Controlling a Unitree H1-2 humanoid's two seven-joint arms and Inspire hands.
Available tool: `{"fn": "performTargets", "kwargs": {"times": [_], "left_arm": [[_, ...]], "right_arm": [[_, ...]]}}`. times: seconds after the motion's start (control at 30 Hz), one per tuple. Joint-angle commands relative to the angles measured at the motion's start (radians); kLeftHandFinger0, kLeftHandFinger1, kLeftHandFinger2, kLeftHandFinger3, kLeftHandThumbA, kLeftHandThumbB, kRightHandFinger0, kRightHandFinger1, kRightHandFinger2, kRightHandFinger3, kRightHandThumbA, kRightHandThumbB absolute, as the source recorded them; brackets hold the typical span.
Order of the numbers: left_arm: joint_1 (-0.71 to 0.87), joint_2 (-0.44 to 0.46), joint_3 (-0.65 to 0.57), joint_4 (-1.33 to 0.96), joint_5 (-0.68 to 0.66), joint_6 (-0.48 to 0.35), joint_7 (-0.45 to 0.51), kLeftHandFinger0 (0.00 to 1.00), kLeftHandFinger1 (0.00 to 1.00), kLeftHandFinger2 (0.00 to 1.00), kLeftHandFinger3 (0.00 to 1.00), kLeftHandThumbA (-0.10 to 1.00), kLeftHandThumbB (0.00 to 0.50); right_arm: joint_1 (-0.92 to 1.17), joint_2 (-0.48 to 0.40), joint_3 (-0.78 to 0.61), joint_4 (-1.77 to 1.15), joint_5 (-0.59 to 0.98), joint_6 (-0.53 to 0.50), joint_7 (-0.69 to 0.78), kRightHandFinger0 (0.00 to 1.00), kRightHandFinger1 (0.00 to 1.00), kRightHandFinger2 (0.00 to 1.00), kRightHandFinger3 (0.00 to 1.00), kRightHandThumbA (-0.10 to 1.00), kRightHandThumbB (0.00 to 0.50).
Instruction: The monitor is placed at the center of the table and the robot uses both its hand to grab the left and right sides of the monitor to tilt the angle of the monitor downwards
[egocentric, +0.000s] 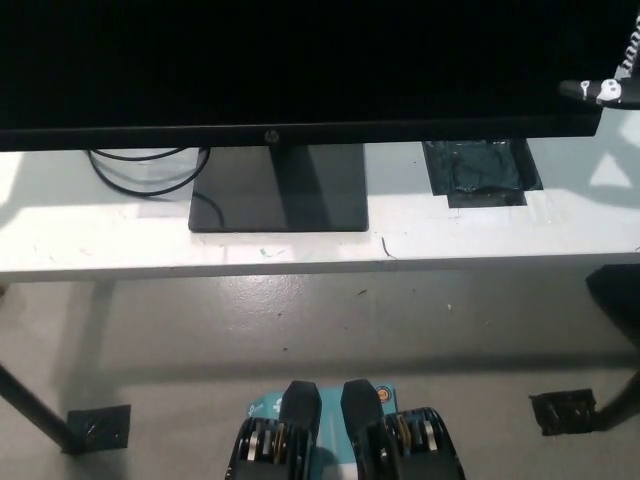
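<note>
The monitor (300, 65) stands at the middle of my white counter (120, 240), its dark screen filling the top of my view and its flat base (278, 190) resting on the surface. My right robot hand (605, 90) shows only partly at the monitor's right edge; I cannot tell whether it grips. A black cable (140, 170) loops left of the base.

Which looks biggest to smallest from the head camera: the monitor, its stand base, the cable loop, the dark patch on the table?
1. Monitor, by far.
2. Stand base.
3 and 4. Cable loop and dark patch look too alike to rank; the monitor hides part of the loop.
</note>
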Motion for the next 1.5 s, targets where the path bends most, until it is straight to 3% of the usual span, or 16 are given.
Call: {"fn": "performTargets", "kwargs": {"times": [0.0,0.07,0.2,0.33,0.4,0.43,0.5,0.63,0.8,0.9,1.07,1.23,1.37,1.4,1.43,1.47], "left_arm": [[-0.064,0.04,-0.008,0.018,0.002,-0.08,-0.023,1.0,1.0,1.0,1.0,0.99,0.432],[-0.075,0.041,-0.016,0.013,-0.006,-0.073,-0.045,1.0,1.0,1.0,1.0,0.97,0.449],[-0.1,0.045,-0.063,0.015,0.039,-0.068,-0.069,1.0,1.0,1.0,1.0,0.93,0.448],[-0.148,0.032,-0.134,0.05,0.098,-0.085,-0.071,1.0,1.0,1.0,1.0,0.9,0.499],[-0.16,0.029,-0.155,0.056,0.113,-0.091,-0.069,1.0,1.0,1.0,1.0,0.87,0.482],[-0.18,0.023,-0.173,0.073,0.114,-0.099,-0.09,1.0,1.0,1.0,1.0,0.82,0.46],[-0.211,0.014,-0.199,0.107,0.128,-0.108,-0.099,1.0,1.0,1.0,1.0,0.81,0.464],[-0.288,0.004,-0.292,0.148,0.241,-0.105,-0.06,1.0,1.0,1.0,1.0,0.87,0.5],[-0.416,-0.008,-0.423,0.285,0.368,-0.143,-0.002,1.0,1.0,1.0,1.0,0.9,0.5],[-0.465,-0.014,-0.496,0.315,0.427,-0.145,0.064,1.0,1.0,1.0,1.0,0.8,0.472],[-0.562,-0.024,-0.645,0.376,0.554,-0.145,0.11,1.0,1.0,1.0,1.0,0.84,0.435],[-0.634,-0.044,-0.832,0.444,0.75,-0.123,0.29,1.0,1.0,1.0,1.0,0.82,0.473],[-0.645,-0.047,-0.868,0.465,0.757,-0.125,0.327,1.0,1.0,1.0,1.0,0.81,0.473],[-0.697,-0.069,-0.967,0.496,0.865,-0.03,0.372,1.0,1.0,1.0,1.0,0.82,0.477],[-0.698,-0.069,-0.971,0.498,0.863,-0.031,0.374,1.0,1.0,1.0,1.0,0.82,0.477],[-0.718,-0.086,-1.031,0.525,0.922,0.037,0.448,1.0,1.0,1.0,1.0,0.84,0.5]], "right_arm": [[-0.058,0.032,0.034,0.057,-0.028,-0.011,0.082,1.0,1.0,1.0,1.0,0.87,0.461],[-0.085,0.024,0.06,0.074,-0.049,0.0,0.106,1.0,1.0,1.0,1.0,0.85,0.5],[-0.133,0.006,0.133,0.097,-0.096,0.019,0.161,1.0,1.0,1.0,1.0,0.74,0.5],[-0.164,-0.026,0.243,0.063,-0.202,0.022,0.155,1.0,1.0,1.0,1.0,0.66,0.431],[-0.172,-0.034,0.267,0.063,-0.221,0.012,0.151,1.0,1.0,1.0,1.0,0.63,0.422],[-0.192,-0.035,0.288,0.091,-0.245,-0.008,0.147,1.0,1.0,1.0,1.0,0.63,0.47],[-0.208,-0.038,0.305,0.102,-0.263,0.003,0.135,1.0,1.0,1.0,1.0,0.62,0.499],[-0.268,-0.037,0.358,0.154,-0.352,-0.06,0.082,1.0,1.0,1.0,1.0,0.64,0.5],[-0.345,-0.028,0.398,0.214,-0.461,-0.096,-0.045,1.0,1.0,1.0,1.0,0.6,0.5],[-0.383,-0.027,0.407,0.241,-0.5,-0.109,-0.093,1.0,1.0,1.0,1.0,0.57,0.5],[-0.457,-0.007,0.441,0.324,-0.592,-0.154,-0.214,1.0,1.0,1.0,1.0,0.48,0.498],[-0.49,0.02,0.511,0.395,-0.715,-0.224,-0.423,1.0,1.0,1.0,1.0,0.45,0.5],[-0.497,0.025,0.52,0.414,-0.728,-0.234,-0.45,1.0,1.0,1.0,1.0,0.45,0.5],[-0.522,0.04,0.597,0.467,-0.837,-0.241,-0.658,1.0,1.0,1.0,1.0,0.48,0.5],[-0.522,0.04,0.598,0.469,-0.837,-0.242,-0.66,1.0,1.0,1.0,1.0,0.48,0.5],[-0.531,0.046,0.659,0.495,-0.91,-0.229,-0.801,1.0,1.0,1.0,1.0,0.54,0.5]]}}
